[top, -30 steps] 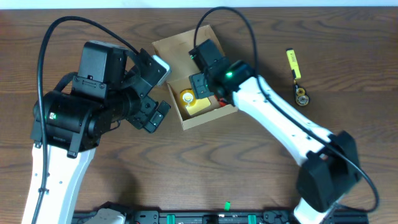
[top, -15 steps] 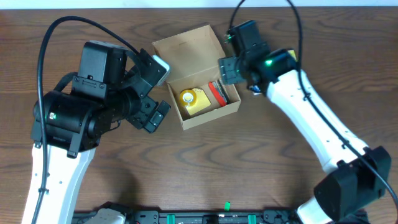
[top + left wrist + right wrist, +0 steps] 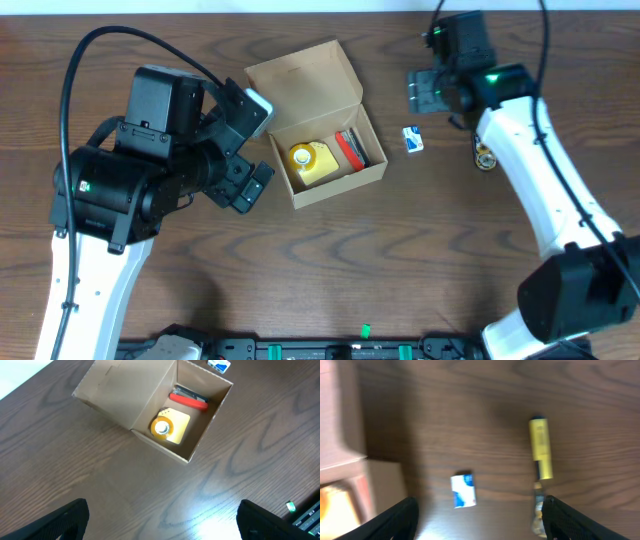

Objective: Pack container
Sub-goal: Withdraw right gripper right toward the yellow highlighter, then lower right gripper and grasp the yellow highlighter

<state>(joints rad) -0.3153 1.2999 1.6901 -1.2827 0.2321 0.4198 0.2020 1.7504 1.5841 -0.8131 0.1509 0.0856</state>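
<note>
The tan cardboard container (image 3: 316,170) sits open in mid-table with its flap lid (image 3: 300,75) folded back. Inside lie a yellow tape dispenser (image 3: 310,163) and a red item (image 3: 349,150). The left wrist view shows the container (image 3: 200,445), the dispenser (image 3: 167,425) and the red item (image 3: 189,400). My left gripper (image 3: 255,185) is open and empty, left of the container. My right gripper (image 3: 430,90) is open and empty, right of the container, above a small blue-white packet (image 3: 412,139), which also shows in the right wrist view (image 3: 463,491).
A yellow highlighter (image 3: 540,448) lies right of the packet. A small round brass item (image 3: 486,156) lies on the table by the right arm. The container's corner (image 3: 340,420) shows at the left of the right wrist view.
My right gripper has left the container and swung right and back, over the blue-white packet. The red item now lies uncovered in the container. The left arm has not moved.
</note>
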